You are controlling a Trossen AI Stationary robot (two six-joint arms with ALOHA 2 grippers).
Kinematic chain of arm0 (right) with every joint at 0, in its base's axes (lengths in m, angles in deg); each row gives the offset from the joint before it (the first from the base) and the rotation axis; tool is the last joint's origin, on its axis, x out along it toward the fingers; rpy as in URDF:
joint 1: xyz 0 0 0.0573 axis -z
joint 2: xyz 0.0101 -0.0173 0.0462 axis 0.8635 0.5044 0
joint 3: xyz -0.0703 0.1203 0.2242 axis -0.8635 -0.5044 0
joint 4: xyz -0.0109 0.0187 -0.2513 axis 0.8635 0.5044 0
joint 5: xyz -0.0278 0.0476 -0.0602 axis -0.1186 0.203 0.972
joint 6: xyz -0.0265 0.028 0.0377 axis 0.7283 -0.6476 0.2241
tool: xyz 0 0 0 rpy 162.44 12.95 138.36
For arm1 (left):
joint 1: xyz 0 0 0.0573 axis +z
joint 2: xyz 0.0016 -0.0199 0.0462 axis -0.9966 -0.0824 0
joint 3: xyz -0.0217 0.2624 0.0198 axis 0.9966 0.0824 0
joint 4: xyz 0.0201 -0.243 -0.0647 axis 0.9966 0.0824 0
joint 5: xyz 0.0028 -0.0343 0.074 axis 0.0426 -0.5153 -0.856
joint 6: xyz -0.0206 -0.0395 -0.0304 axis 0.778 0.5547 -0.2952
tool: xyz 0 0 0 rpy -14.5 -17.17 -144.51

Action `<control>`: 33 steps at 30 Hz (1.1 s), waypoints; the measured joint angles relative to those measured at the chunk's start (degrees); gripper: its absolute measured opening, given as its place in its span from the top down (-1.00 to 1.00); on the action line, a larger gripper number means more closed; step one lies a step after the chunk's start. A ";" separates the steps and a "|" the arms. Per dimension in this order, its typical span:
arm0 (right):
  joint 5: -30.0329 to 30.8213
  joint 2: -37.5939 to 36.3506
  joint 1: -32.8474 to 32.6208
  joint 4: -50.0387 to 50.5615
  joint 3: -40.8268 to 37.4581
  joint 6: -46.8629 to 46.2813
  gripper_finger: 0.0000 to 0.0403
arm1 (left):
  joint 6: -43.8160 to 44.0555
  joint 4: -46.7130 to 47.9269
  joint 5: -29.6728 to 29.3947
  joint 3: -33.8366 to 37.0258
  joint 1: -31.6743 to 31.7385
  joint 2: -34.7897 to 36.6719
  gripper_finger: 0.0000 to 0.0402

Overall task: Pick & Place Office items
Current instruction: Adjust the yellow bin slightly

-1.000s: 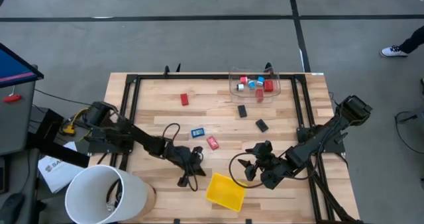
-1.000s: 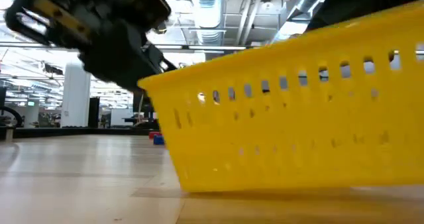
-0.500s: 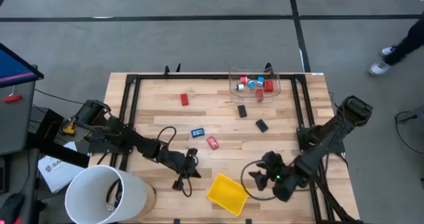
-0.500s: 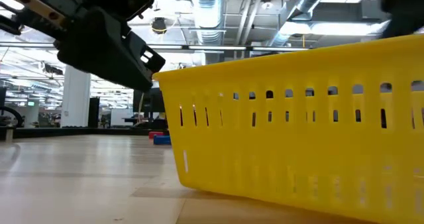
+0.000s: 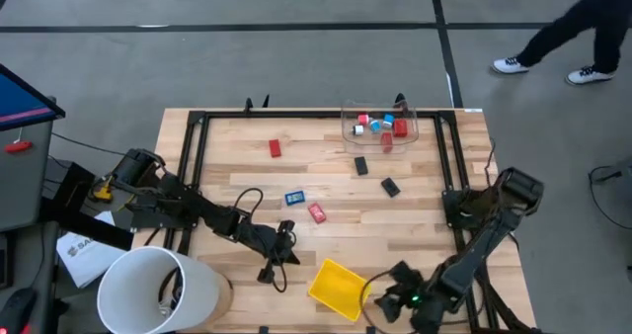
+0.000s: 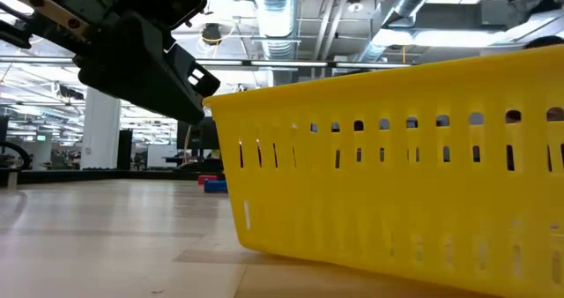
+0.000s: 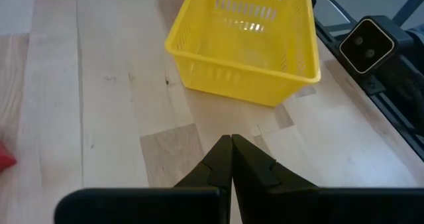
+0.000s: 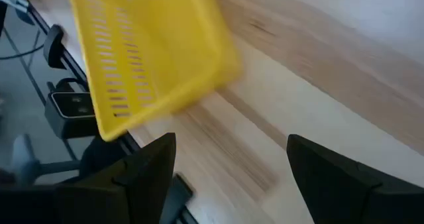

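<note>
Near the table's front edge, left gripper [image 5: 271, 271] stretched low, fingers pressed together, just beside yellow tray [image 5: 337, 286], right gripper [image 5: 392, 300] spread wide on its other side, office items [image 5: 317, 212] scattered mid-table, others in clear plastic box [image 5: 379, 125].

The wooden table [image 5: 237, 166] carried a yellow tray [image 5: 336, 286] near its front edge, and a clear plastic box [image 5: 379, 123] at the back edge. Loose on the boards lay a red piece [image 5: 275, 148] toward the back, two black pieces [image 5: 361, 165] [image 5: 391, 187] just in front of the box, and a blue-and-white piece [image 5: 294, 197] beside another red piece [image 5: 317, 212] near the middle
</note>
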 joint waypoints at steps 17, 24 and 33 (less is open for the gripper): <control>-3.90 7.71 8.11 -2.50 8.02 16.00 -0.39 | -0.15 -0.11 0.17 0.00 -0.31 -0.02 1.00; -3.92 7.71 10.39 -2.07 7.98 20.32 -0.39 | -0.07 -0.04 0.03 0.00 -0.41 -0.02 1.00; -2.01 6.34 6.69 -2.04 7.96 17.63 -0.39 | -0.05 -0.17 -0.01 0.00 -0.42 -0.02 1.00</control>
